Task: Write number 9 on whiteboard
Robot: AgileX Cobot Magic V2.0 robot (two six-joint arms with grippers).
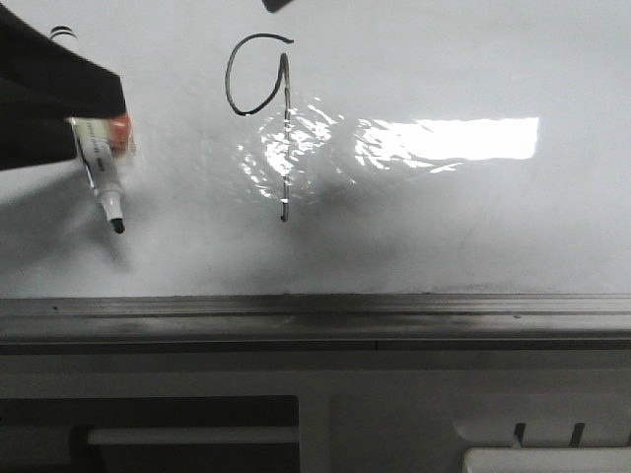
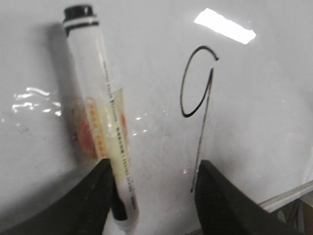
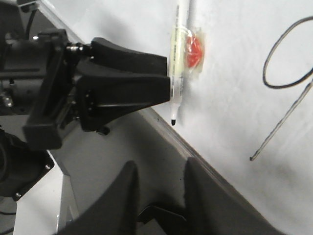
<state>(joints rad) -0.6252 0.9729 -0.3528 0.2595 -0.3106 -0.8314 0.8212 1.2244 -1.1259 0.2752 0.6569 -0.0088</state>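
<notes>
The number 9 [image 1: 258,103] is drawn in thin black line on the whiteboard [image 1: 473,217], a round loop with a long straight tail. It also shows in the left wrist view [image 2: 198,93] and in the right wrist view [image 3: 283,73]. A white marker pen [image 1: 102,163] with orange tape lies against the board at the left, uncapped tip towards the rail. My left gripper [image 2: 154,196] is open over it, and the pen [image 2: 110,137] rests by the inner side of one finger. My right gripper [image 3: 159,169] is open and empty, off the board's edge.
A grey metal rail [image 1: 315,315] runs along the board's near edge. Below it is grey-white moulded furniture [image 1: 394,414] with dark slots. A bright glare patch [image 1: 454,138] lies right of the 9. A dark tip [image 1: 278,5] pokes in at the top edge.
</notes>
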